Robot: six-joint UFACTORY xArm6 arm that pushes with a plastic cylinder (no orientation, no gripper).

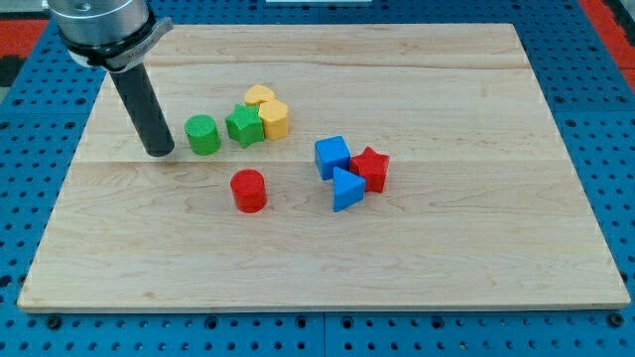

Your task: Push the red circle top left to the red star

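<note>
The red circle (248,190) is a short red cylinder standing alone near the board's middle. The red star (372,167) lies to its right, touching a blue cube (331,156) and a blue triangle (346,188) on its left side. My tip (160,152) rests on the board at the view's left, up and left of the red circle and just left of the green circle (202,135). It touches no block.
A green star (243,126), a yellow hexagon (274,119) and a yellow heart (259,96) cluster right of the green circle. The wooden board (476,258) lies on a blue perforated table (615,119).
</note>
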